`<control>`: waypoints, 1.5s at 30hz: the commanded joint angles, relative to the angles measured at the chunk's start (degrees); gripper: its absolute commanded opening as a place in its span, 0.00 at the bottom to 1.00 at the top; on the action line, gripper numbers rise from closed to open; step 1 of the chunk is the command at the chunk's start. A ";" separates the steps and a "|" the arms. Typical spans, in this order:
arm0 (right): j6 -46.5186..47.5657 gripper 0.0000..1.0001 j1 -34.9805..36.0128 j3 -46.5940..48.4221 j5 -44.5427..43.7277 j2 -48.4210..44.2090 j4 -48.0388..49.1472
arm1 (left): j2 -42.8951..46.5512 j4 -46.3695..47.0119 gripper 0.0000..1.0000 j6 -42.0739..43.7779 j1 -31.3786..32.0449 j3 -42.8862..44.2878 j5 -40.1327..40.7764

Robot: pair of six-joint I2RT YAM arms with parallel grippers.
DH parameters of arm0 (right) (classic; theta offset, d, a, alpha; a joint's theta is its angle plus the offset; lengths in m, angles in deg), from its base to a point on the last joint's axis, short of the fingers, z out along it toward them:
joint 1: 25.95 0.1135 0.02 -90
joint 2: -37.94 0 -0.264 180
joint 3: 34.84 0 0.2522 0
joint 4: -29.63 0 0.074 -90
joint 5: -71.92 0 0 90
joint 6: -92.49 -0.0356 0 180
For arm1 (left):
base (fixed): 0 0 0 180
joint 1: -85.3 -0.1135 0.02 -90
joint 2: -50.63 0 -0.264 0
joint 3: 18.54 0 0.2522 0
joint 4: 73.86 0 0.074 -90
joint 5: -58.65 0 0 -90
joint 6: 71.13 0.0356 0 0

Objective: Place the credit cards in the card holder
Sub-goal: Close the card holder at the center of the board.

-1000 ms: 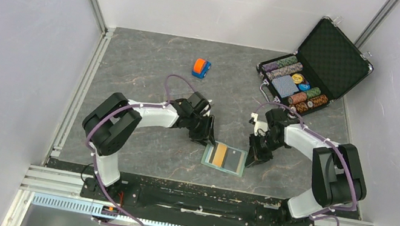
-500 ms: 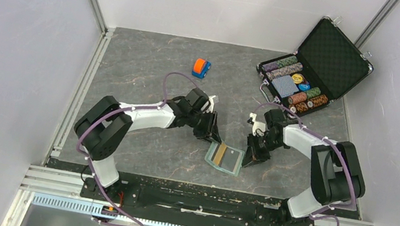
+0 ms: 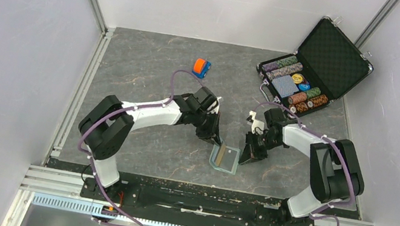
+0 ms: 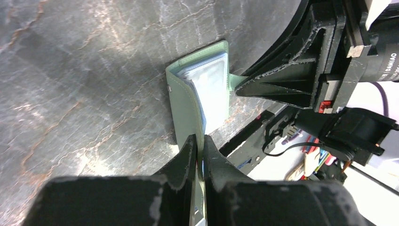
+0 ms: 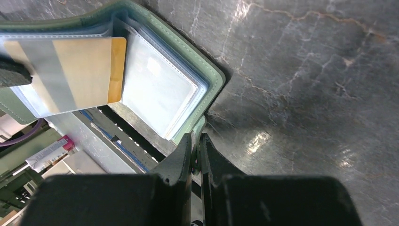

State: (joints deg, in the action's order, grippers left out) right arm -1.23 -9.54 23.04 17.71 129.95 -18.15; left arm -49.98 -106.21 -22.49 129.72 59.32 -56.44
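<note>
- The left gripper [image 4: 200, 141] has its jaws almost together, pinching the edge of the left flap of the holder [image 4: 188, 103]. A second ago these jaws stood clearly wider, beside that edge.
- In the top view the left gripper [image 3: 214, 139] is now further to the right than before, and the arm behind it is more stretched.
- The right gripper [image 5: 194, 141] is tightly closed on the small green tab at the right edge of the holder [image 5: 212, 75]. It has kept this grip and has hardly moved [image 3: 246, 156].
- The holder [image 3: 225, 159] lies on the table [image 3: 143, 73] between the two grippers, near the front edge. A second ago it lay open and flat. Now its left flap is lifted and turned toward the right half, so from above it looks narrower.
- An orange-gold card [image 5: 75, 77] sits in a clear pocket inside the raised flap. The clear pockets on the right half are pale.
- The car [image 3: 201, 67] and the open chip case [image 3: 309, 70] stand far behind, in the same places as before.
</note>
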 commanded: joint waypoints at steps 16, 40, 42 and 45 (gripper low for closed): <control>-5.22 0.00 1.26 -1.86 5.59 0.99 8.61 | -11.05 10.50 0.53 -4.87 3.29 3.84 -15.96; -4.98 0.40 -0.22 5.19 6.53 -3.28 6.24 | -13.02 -14.82 0.02 8.80 3.80 13.62 1.61; -4.43 0.40 -0.65 5.10 6.64 -3.05 6.29 | -13.28 -15.41 0.02 9.31 3.95 13.92 2.12; -3.76 0.37 -0.85 5.23 7.55 -2.33 6.76 | -14.02 -15.83 0.02 9.71 4.17 14.38 2.55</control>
State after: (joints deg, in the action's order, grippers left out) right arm -6.46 -9.96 26.47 23.26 128.26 -12.23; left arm -62.84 -119.41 -16.20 133.18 71.41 -56.17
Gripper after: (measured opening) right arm 0.388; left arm 0.031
